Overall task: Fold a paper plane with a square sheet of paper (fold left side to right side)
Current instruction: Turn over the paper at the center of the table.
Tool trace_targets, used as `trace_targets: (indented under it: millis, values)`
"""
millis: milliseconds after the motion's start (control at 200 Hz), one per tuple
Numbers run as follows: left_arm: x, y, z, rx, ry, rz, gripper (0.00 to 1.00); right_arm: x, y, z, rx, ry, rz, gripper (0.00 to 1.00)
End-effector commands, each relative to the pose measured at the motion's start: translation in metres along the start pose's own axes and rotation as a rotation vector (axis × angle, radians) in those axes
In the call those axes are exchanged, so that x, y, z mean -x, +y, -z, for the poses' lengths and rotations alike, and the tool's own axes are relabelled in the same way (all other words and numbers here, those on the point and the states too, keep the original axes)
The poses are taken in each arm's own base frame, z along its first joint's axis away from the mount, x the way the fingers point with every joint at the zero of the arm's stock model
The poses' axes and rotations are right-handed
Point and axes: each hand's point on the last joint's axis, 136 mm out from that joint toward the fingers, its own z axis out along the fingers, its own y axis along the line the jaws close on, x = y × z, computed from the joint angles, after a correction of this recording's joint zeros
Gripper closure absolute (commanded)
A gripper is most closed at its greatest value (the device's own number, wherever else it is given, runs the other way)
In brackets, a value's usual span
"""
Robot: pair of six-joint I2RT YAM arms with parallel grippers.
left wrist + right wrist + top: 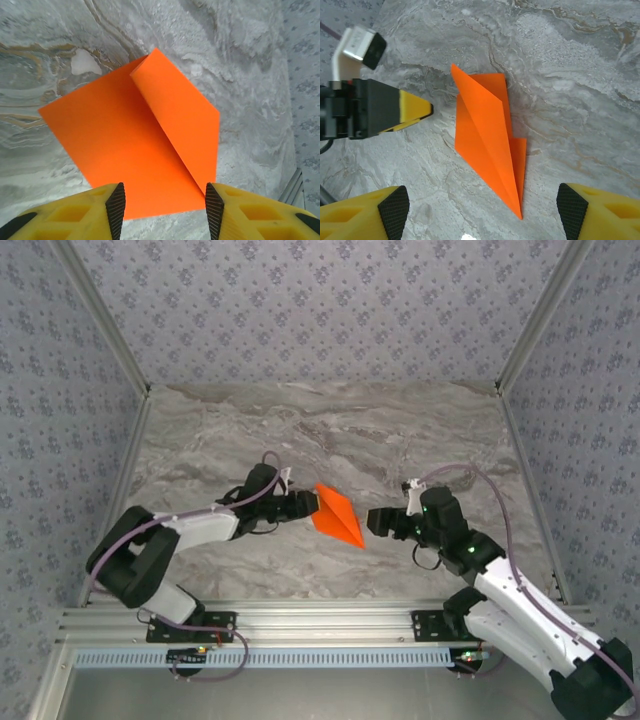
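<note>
Hands: I count two, one on each arm.
Left hand (310, 505): its jaws stand apart and are not closed on anything. In the left wrist view the near edge of the paper (135, 150) lies in the gap between them. I cannot tell if a jaw touches it.
Right hand (372, 521): its jaws stand wide apart and hold nothing. In the right wrist view the sharp tip of the paper is just in front of the gap, apart from both jaws.
Paper: I count one, bright orange, folded to a pointed shape. It lies on the table (330, 430) near the middle, between the two hands.
Folds: one long crease runs to the sharp tip, and a flap lies folded over the rest of the sheet.
Table: one, with a grey marble pattern.
</note>
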Motion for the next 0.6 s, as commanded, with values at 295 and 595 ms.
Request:
trace_targets:
  millis: [295, 595]
  values:
    - [0.019, -0.014, -0.047, -0.024, 0.021, -0.012, 0.51, -0.017, -0.016, 0.012, -0.070, 0.042, -0.031, 0.18]
    - [0.032, -0.009, -0.063, -0.035, -0.004, -0.004, 0.56, -0.017, -0.016, 0.013, -0.075, 0.043, -0.022, 0.18]
